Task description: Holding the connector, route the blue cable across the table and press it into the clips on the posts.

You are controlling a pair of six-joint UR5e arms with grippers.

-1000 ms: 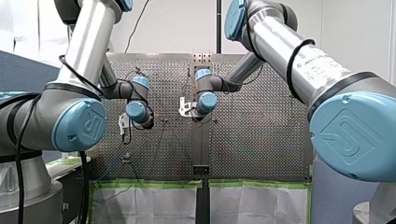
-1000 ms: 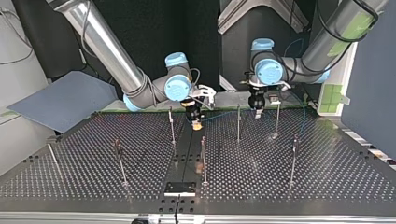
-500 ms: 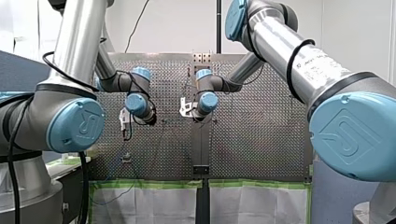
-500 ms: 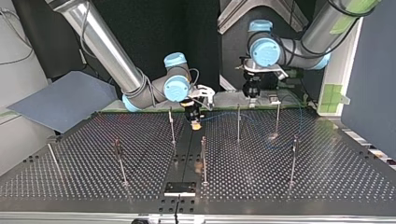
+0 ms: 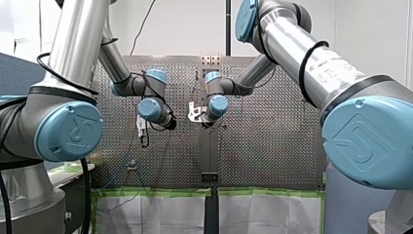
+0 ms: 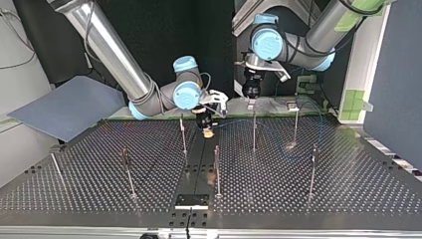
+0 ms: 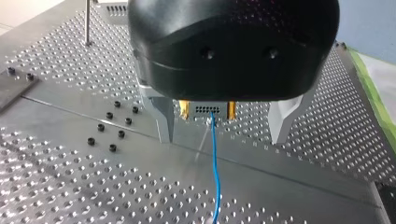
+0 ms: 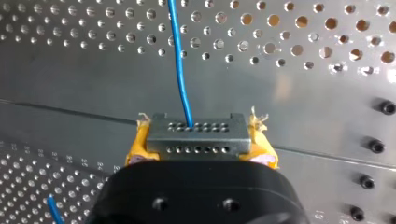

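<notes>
Right wrist view gives the clearest look at the connector (image 8: 196,134). It is seen as a small grey block with a flat face and two rows of tiny holes. It is pinched from both sides by the yellow pads (image 8: 136,142) of the right gripper (image 8: 200,140), and the pads are frayed at their edges. The blue cable (image 8: 180,70) is thin. It comes out of one hole in the row farther from the gripper's body and runs ahead of the gripper over the perforated table (image 8: 303,93).

In the top view this gripper is held low, near the table's far edge and about its middle, between two of the thin posts (image 6: 183,134). From it the cable is led toward the view's right.

The left gripper (image 6: 251,102) is held higher, well above the table. Its metal fingers (image 7: 163,121) are spread apart with nothing gripped. In the left wrist view the connector and cable are seen farther off, through the gap.
</notes>
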